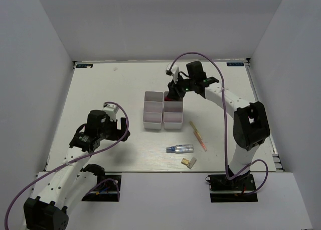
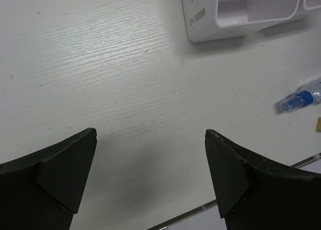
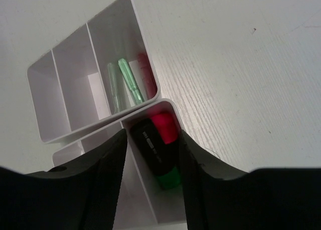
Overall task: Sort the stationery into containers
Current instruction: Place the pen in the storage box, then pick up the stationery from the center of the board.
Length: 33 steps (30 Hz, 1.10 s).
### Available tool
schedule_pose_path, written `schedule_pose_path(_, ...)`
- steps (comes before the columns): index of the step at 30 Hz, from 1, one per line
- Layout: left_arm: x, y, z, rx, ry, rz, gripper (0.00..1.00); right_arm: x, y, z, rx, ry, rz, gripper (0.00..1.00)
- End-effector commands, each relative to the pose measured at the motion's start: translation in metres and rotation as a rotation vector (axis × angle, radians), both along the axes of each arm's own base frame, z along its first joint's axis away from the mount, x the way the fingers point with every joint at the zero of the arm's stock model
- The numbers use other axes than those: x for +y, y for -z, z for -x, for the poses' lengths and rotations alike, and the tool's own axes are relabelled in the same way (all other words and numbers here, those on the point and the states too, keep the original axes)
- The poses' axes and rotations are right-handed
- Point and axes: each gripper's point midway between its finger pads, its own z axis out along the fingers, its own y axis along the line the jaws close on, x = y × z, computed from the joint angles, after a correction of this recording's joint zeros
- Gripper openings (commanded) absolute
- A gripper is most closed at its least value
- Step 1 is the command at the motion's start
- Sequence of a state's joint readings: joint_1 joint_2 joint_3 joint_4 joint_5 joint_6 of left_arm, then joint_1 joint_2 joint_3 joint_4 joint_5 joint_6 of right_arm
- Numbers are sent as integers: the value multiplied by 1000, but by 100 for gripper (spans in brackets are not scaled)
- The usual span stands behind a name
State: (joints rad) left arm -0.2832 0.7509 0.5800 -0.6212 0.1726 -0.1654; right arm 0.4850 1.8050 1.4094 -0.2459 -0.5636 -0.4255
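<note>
Black fingers [image 3: 95, 180] of the right gripper [image 3: 152, 135] stand parted over a tray [image 3: 141, 190] compartment holding red- and green-capped markers [image 3: 153, 147], beside a second tray [image 3: 60, 89] with a green piece [image 3: 130, 84]: contents the top view hides. At the top view's lower left the left gripper [image 2: 150, 139] hangs wide open, elbow bent; tube [image 1: 179, 149], orange pen [image 1: 198, 136] and tan block [image 1: 189, 162] lie loose below the trays.

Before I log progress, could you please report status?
Left gripper open. Right gripper straddling markers in tray, grip unclear. Tube, pen, block unsorted. Nothing blocking.
</note>
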Motion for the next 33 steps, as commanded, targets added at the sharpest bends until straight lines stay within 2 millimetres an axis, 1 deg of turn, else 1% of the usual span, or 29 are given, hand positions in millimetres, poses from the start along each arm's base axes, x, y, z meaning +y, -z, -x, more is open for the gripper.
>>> schedule_pose_path(1,0,2,1,0,6,-1,99,0,-27,5,-55,-10,-17,51)
schedule_pose_path(4,0,2,1,2,6,1,99,-2,-30,6,-57,-8,-18,51)
schedule_pose_path(5,0,2,1,2,5,0,99,-2,-37,6,-68,-8,-24,51)
schedule_pose_path(6,0,2,2,2,6,0,99,-2,-35,7,-62,-6,-21,51)
schedule_pose_path(8,-1,2,1,3,13,5,99,-3,-47,10,-79,-2,-34,47)
schedule_pose_path(10,-4,2,2,5,25,18,95,-4,-55,13,-71,9,-44,35)
schedule_pose_path(11,-10,0,3,3,51,41,92,-8,-72,16,-100,21,-62,30)
schedule_pose_path(12,-13,2,4,14,61,50,76,-10,-75,19,-76,46,-72,15)
schedule_pose_path(13,-16,-2,1,-1,74,64,62,-14,-84,21,-87,73,-75,8)
schedule_pose_path(14,-24,-3,4,12,106,99,49,-21,-88,28,-67,93,-63,0)
schedule_pose_path(15,-27,-2,6,26,121,111,37,-24,-97,32,-68,104,-65,0)
schedule_pose_path(16,-32,-2,7,42,140,132,12,-31,-97,35,-48,128,-54,0)
schedule_pose_path(17,-37,-4,9,51,161,154,5,-36,-93,40,-20,147,-35,0)
schedule_pose_path(18,-43,-12,10,49,189,183,0,-56,-92,42,10,277,5,0)
schedule_pose_path(19,-47,-10,11,79,198,199,0,-62,-85,47,29,289,26,0)
schedule_pose_path(20,-54,-16,16,94,233,232,2,-71,-73,59,70,285,77,0)
schedule_pose_path(21,-61,-25,17,93,263,261,5,-86,-67,68,96,321,134,5)
schedule_pose_path(22,-65,-29,17,98,276,266,15,-99,-50,82,139,305,202,61)
schedule_pose_path(23,-75,-31,25,108,330,267,21,-106,-45,90,152,301,225,70)
schedule_pose_path(24,-81,-39,25,90,364,262,29,-115,-42,99,158,301,247,75)
schedule_pose_path(25,-87,-45,25,79,388,255,52,-125,-13,112,198,288,304,78)
schedule_pose_path(26,-102,-44,40,92,469,225,60,-132,-12,117,188,298,308,77)
schedule_pose_path(27,-107,-49,40,69,512,188,66,-138,-11,122,186,304,314,71)
schedule_pose_path(28,-122,-58,49,47,587,166,74,-144,-3,130,199,308,324,63)
schedule_pose_path(29,-138,-47,68,68,699,85,76,-152,6,136,231,325,333,42)
schedule_pose_path(30,-142,-60,63,15,729,30,78,-154,5,144,217,319,314,32)
schedule_pose_path(31,-146,-61,62,-12,757,-17,78,-157,7,145,213,326,314,19)
schedule_pose_path(32,-153,-46,71,36,830,-83,78,-163,13,145,220,366,305,0)
schedule_pose_path(33,-162,-63,69,-16,873,-113,78,-166,17,147,243,410,294,0)
